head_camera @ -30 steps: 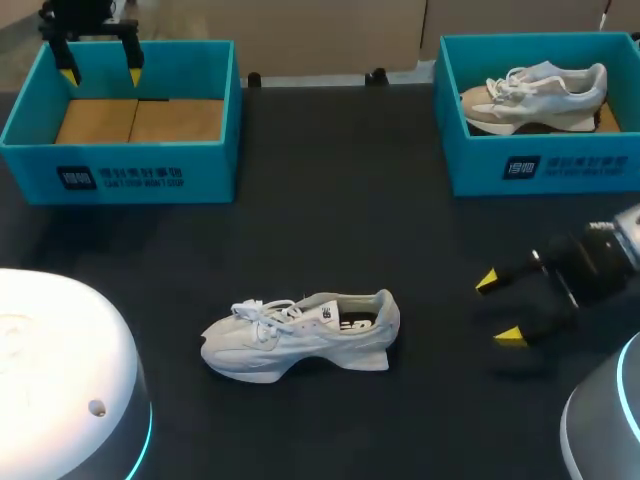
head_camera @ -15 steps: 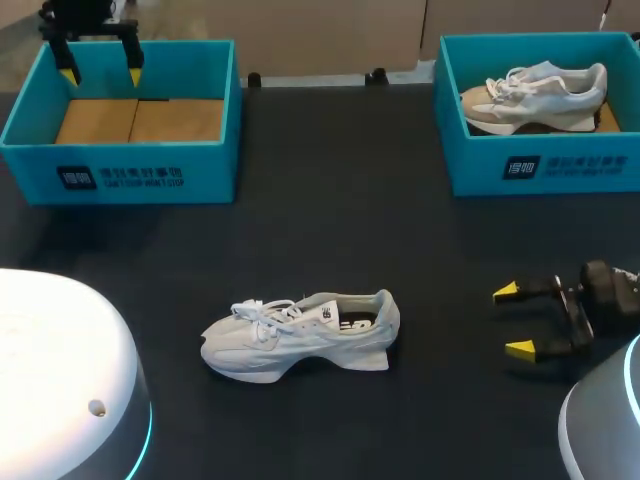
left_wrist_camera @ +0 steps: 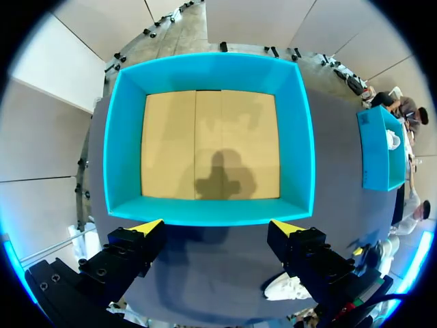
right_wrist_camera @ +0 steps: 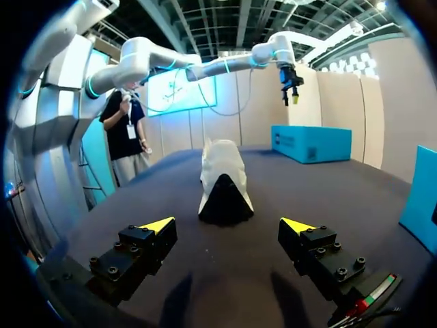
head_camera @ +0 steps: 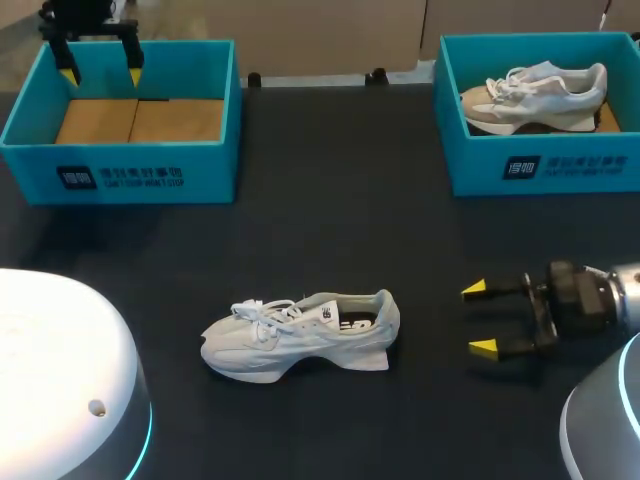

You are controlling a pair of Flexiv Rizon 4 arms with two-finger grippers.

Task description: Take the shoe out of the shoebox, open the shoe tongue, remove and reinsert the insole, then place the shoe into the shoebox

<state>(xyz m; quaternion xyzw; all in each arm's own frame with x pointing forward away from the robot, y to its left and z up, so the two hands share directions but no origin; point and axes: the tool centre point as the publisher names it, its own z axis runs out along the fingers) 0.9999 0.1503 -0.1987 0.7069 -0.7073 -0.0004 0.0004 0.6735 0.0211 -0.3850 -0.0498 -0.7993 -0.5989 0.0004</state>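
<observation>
A white shoe lies on its sole on the dark table, toe to the left, heel to the right. My right gripper stands open a short way right of the heel, fingers pointing at it; in the right wrist view the shoe's heel is straight ahead of my right gripper. My left gripper hangs open above the near edge of the empty teal shoebox at the back left. In the left wrist view that shoebox lies below my left gripper, its cardboard floor bare.
A second teal box at the back right holds a beige and white shoe. My arms' white bases fill the front corners. My left arm shows far ahead in the right wrist view.
My right gripper has swung round and moved left toward the shoe's heel, still open. The left arm and the shoe have stayed put.
</observation>
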